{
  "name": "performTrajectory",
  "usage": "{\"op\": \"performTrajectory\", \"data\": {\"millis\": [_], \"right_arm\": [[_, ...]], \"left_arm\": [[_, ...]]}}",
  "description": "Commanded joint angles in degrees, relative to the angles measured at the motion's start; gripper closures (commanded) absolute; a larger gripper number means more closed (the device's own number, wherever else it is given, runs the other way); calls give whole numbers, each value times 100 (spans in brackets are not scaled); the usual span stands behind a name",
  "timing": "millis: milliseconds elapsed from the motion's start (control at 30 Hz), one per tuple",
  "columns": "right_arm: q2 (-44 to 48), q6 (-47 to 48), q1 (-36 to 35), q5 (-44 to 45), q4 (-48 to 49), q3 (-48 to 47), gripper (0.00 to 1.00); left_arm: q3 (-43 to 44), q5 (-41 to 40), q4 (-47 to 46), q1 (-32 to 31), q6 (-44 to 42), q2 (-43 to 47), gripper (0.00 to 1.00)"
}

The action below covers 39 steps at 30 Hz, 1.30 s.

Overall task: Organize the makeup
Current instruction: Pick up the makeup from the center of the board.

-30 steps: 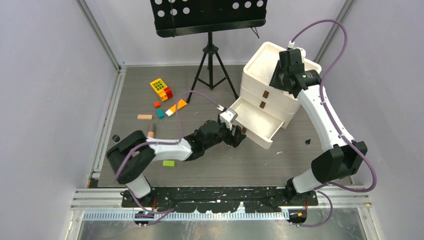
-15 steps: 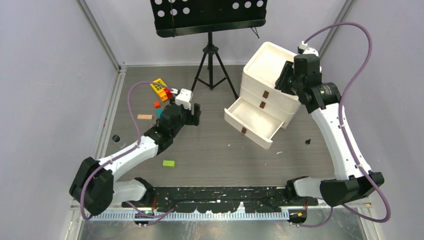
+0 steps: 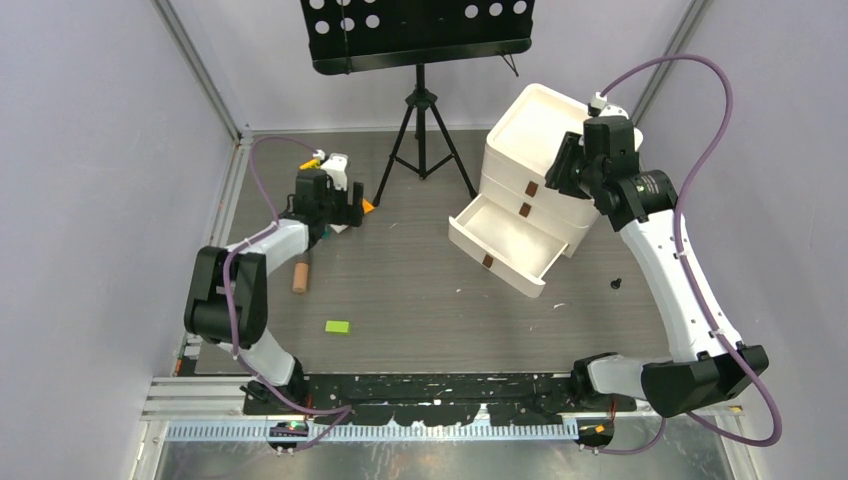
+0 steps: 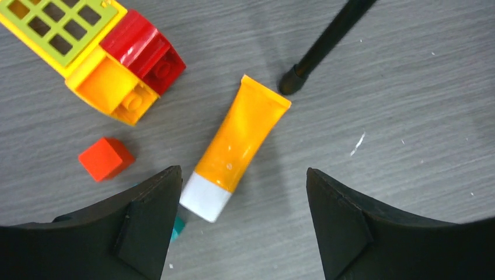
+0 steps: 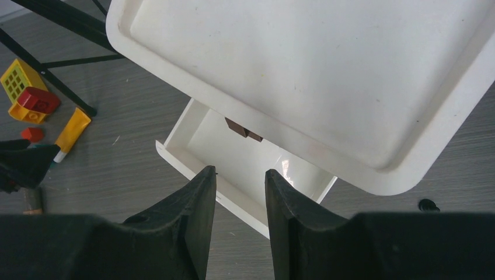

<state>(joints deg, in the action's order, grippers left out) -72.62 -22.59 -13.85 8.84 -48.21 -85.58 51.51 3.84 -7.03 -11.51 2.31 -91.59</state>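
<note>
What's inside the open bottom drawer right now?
The visible part of the open drawer shows only its bare white floor, nothing lying in it. Its rear part is covered by the three-drawer box above, so that part cannot be checked.

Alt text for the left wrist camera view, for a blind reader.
An orange white-capped tube lies on the grey table ahead of the open left gripper. At upper left sit yellow and red toy blocks and a red cube; a tripod foot stands by the tube's end.
</note>
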Motion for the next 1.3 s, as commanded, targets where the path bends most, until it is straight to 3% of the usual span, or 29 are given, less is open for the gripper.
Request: {"op": "performTrajectory", "data": {"millis": [0,233,733,967,1133,1267], "right_arm": [[268,65,-63,-56,173,1,58],[351,84,-65,22,171,47,58],[350,82,-68,-1,176,41,58],[321,72,-66,-38,161,15,58],[317,76,-69,-42,158,7,58],[307,61,-68,-70,162,-2,58]], "left_arm": [[652,941,241,240,-203,-375,20],[1501,1583,1211,494,-435,-1176,20],[2641,986,3137,592,-665,-2101,22],[2972,705,3680,584,-857,-2470,34],[2953,715,3791,549,-989,-2484,54],[2778,683,3701,447,-1009,-2257,64]]}}
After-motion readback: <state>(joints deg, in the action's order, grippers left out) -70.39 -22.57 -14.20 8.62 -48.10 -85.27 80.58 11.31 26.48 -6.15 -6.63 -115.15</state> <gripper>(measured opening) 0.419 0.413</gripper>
